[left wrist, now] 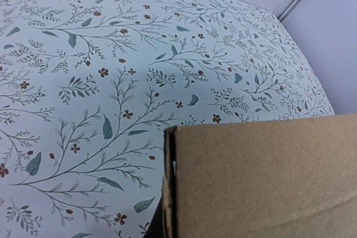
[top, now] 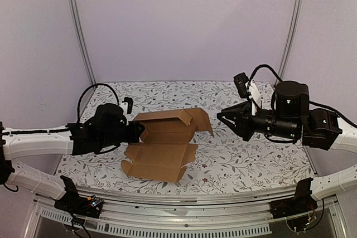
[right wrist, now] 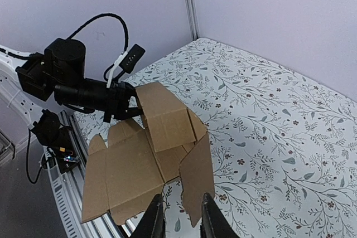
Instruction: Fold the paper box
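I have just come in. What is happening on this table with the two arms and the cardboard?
Two robot arms are folding a plain brown cardboard paper box on a table covered with a floral cloth. The left gripper is shut on the box's left edge, where a panel stands up. The right gripper is close to the raised flap on the right side, its jaws slightly open with nothing clearly between them. The box is only partly folded: the near panel hangs open.

White shells on the left arm (top: 39, 143) and right arm (top: 347, 137), black wrist housings, looping black cables (top: 89, 90), right gripper (right wrist: 182, 198) black-fingered.
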Robot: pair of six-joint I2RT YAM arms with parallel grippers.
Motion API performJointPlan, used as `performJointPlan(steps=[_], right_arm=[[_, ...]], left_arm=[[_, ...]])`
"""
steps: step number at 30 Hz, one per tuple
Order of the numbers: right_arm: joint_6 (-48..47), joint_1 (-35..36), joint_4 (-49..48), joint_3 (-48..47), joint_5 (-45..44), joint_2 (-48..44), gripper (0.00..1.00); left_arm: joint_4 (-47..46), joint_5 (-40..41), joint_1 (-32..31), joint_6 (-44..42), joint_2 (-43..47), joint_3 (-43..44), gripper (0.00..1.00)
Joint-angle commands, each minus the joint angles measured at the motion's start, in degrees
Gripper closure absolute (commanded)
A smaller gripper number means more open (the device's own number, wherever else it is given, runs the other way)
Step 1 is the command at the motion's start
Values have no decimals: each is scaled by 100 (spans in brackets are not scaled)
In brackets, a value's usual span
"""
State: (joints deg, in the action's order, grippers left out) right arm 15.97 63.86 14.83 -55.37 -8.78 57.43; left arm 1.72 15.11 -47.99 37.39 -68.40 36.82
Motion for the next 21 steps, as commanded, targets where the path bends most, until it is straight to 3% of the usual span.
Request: performJointPlan(steps=[1, 5, 12, 21], right_arm=[[-800, 40, 1057, -199, -83, -82, 76], [-1101, 33, 1301, -185, 468, -87, 73], [-1266, 31, 1272, -272, 1301, 37, 59], [-1456, 31, 1246, -583, 1882, 424, 58]], left_arm=[[74, -471, 70, -448, 348, 52, 100], [178, -760, 79, -692, 614, 3, 100], [357, -1076, 79, -1000, 918, -25, 100], [270, -1467, 87, -1184, 1014, -74, 100]])
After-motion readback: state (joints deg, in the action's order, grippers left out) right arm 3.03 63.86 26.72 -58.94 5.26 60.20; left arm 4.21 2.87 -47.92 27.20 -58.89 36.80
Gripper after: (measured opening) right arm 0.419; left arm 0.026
